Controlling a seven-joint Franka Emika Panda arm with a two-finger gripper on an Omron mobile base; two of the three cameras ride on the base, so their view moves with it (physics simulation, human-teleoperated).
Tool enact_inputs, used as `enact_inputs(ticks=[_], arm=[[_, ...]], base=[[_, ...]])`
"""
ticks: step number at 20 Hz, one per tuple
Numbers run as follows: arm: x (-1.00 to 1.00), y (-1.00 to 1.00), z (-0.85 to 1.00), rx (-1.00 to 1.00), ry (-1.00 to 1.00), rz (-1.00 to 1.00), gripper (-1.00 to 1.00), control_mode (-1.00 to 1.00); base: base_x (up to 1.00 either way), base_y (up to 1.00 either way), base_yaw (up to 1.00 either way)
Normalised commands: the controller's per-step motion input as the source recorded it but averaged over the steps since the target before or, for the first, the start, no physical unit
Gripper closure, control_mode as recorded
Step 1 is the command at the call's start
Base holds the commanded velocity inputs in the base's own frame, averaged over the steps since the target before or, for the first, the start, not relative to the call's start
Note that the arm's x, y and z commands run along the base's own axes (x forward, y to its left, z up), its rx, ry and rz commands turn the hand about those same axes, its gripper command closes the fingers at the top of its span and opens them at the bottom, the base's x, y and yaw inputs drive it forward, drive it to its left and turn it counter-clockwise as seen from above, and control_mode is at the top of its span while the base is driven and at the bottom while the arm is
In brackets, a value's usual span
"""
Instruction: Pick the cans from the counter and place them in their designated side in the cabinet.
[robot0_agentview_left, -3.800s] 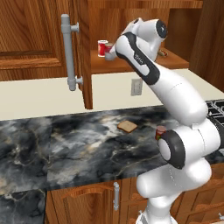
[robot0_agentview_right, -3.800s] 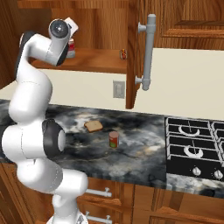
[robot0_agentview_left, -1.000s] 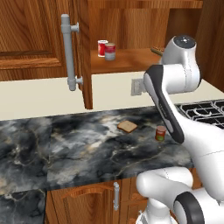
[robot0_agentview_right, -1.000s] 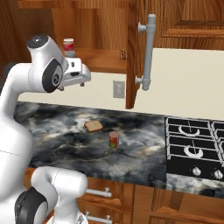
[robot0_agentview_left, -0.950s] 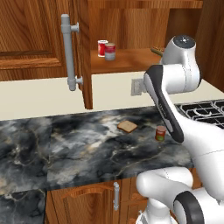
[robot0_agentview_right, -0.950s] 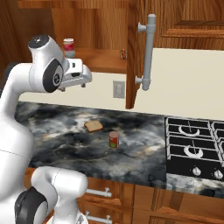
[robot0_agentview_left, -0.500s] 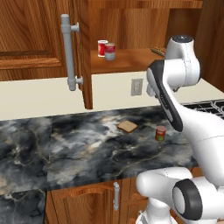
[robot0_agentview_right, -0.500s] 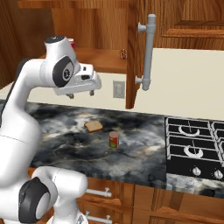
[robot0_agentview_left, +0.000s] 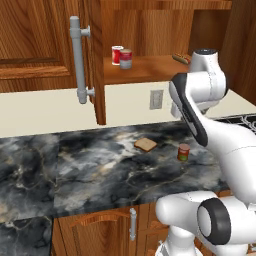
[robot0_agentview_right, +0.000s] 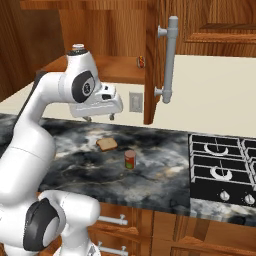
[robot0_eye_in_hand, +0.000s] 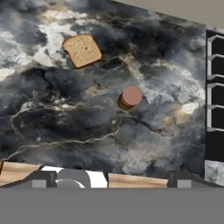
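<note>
two tins, one red-and-white and one greyish, sit on the reddish-brown wooden cabinet (robot0_agentview_left: 150, 70) shelf, while the small red green-labelled can (robot0_agentview_right: 130, 159) waits on the dark marbled counter (robot0_agentview_left: 90, 170) below the wide-open, empty gripper (robot0_agentview_right: 100, 118).

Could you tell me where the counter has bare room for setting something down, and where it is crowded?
The counter is bare from its left end to the bread slice, and along the front edge. A narrower free strip lies between the red can and the stove. Bread and can sit close together mid-counter, the only crowded spot, under the open gripper.
</note>
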Motion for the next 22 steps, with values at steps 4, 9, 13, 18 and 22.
enact_inputs(ticks=[4, 9, 13, 18, 22], arm=[[-0.12, -0.25, -0.33, 0.01, -0.02, -0.01, -1.00, -1.00], [-0.19, -0.33, -0.25, 0.02, -0.09, -0.01, -1.00, -1.00], [-0.11, -0.30, -0.21, 0.03, -0.10, -0.01, -1.00, -1.00], [-0.02, -0.17, -0.16, 0.05, -0.10, 0.00, -1.00, -1.00], [0.00, -0.11, -0.15, 0.05, -0.11, 0.00, -1.00, -1.00]], base=[[0.00, 0.00, 0.00], [0.00, 0.00, 0.00], [0.00, 0.00, 0.00], [0.00, 0.00, 0.00], [0.00, 0.00, 0.00]])
